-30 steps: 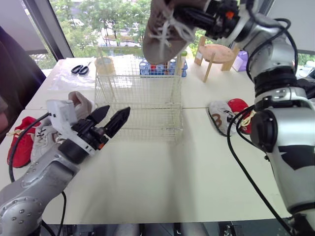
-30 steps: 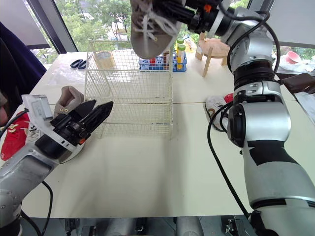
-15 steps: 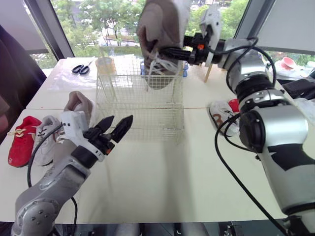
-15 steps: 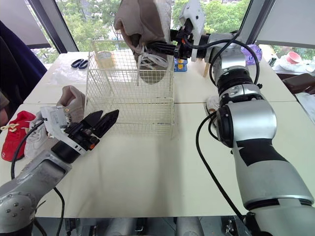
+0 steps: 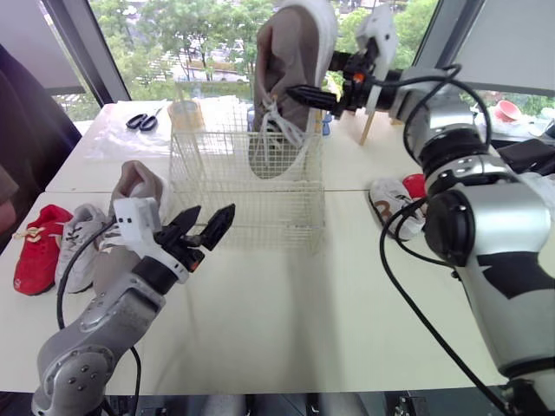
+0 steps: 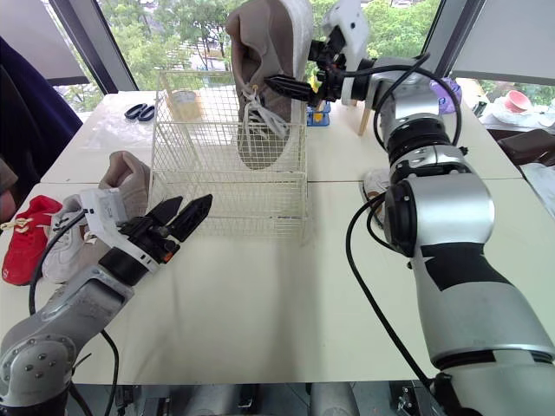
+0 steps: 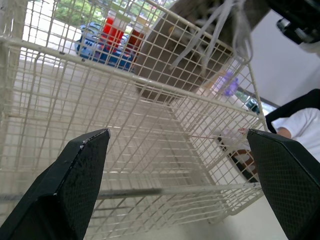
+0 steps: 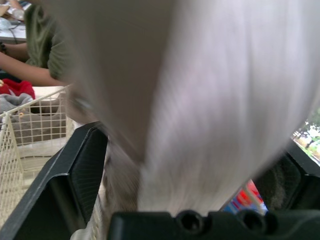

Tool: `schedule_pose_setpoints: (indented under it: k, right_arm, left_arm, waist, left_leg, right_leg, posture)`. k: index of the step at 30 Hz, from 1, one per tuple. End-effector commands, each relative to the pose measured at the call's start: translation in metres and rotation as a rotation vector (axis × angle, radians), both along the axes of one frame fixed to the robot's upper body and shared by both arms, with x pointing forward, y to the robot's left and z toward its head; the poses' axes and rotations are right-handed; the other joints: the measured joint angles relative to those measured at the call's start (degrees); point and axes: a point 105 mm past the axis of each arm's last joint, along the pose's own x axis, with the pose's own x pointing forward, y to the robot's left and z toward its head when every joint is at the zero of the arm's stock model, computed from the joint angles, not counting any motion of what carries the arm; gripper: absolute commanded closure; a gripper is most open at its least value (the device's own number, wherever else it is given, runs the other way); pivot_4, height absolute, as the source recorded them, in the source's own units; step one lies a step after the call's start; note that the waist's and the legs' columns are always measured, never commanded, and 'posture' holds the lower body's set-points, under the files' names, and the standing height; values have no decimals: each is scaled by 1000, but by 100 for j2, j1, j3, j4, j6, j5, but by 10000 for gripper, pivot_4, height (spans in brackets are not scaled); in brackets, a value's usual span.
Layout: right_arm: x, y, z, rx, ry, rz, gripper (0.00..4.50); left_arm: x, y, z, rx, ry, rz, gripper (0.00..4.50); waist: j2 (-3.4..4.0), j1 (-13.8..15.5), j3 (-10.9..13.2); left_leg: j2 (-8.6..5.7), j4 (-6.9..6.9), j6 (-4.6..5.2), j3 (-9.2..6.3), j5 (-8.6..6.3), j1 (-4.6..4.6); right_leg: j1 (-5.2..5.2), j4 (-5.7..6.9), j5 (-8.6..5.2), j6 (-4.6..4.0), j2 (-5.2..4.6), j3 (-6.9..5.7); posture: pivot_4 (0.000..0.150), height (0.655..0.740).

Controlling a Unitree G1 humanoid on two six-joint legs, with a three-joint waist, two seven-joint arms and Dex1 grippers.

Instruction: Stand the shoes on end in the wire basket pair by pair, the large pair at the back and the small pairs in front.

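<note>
Lowering: the large shoe [image 5: 290,78] has come down from above the wire basket [image 5: 243,227], toe-down, heel high.
Position: its toe now dips below the basket rim, toward the back and right of centre; whether it touches the bottom cannot be told.
Right gripper [image 6: 290,85]: open at the large shoe near its laces.
Left gripper [image 5: 212,215]: fingers spread, empty, just before the basket's front.
Meaning: the first of the big pair is probably going into the back row; the gripper has opened to release it.
Waiting: its mate [image 5: 130,186], a red shoe [image 5: 39,234] and a white shoe [image 5: 80,238] lie left of the basket; another red shoe and another white one lie to its right.
</note>
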Motion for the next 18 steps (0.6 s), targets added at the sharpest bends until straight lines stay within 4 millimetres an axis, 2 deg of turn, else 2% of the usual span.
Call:
schedule_pose_setpoints:
  k: [1,8,11,14,18]
  right_arm:
    - [-16,-5,44,24,-98,39,652]
    - [-17,-31,38,-137,-130,-31,652]
    - [-21,-34,42,-128,-152,-13,652]
    - [-19,-35,38,-190,-196,-37,652]
    - [-22,-50,44,-206,-224,-72,652]
  left_arm:
    - [1,-2,7,0,-40,-7,0]
    - [3,1,6,26,-37,-6,0]
    - [3,4,4,32,-32,-2,0]
    - [4,3,4,35,-30,-11,0]
    - [4,10,12,35,-51,18,0]
  waist:
    - [0,-3,0]
    - [0,14,0]
    - [1,-13,0]
    - [2,-44,0]
    - [2,-11,0]
  left_leg:
    - [0,-1,0,0,0,0]
    - [-1,0,0,-1,0,-1]
    - [-2,-1,1,1,0,0]
    - [5,-3,0,4,0,6]
    - [8,-3,-1,5,1,7]
  right_leg:
    - [0,0,0,0,1,0]
    - [6,-8,3,4,1,-3]
    - [6,-10,3,4,1,-2]
    - [6,-6,9,15,5,-2]
    - [6,-4,10,16,9,-2]
  posture:
    - [1500,7400]
    - [1500,7400]
    - [1500,7400]
    - [1500,7400]
    - [1500,7400]
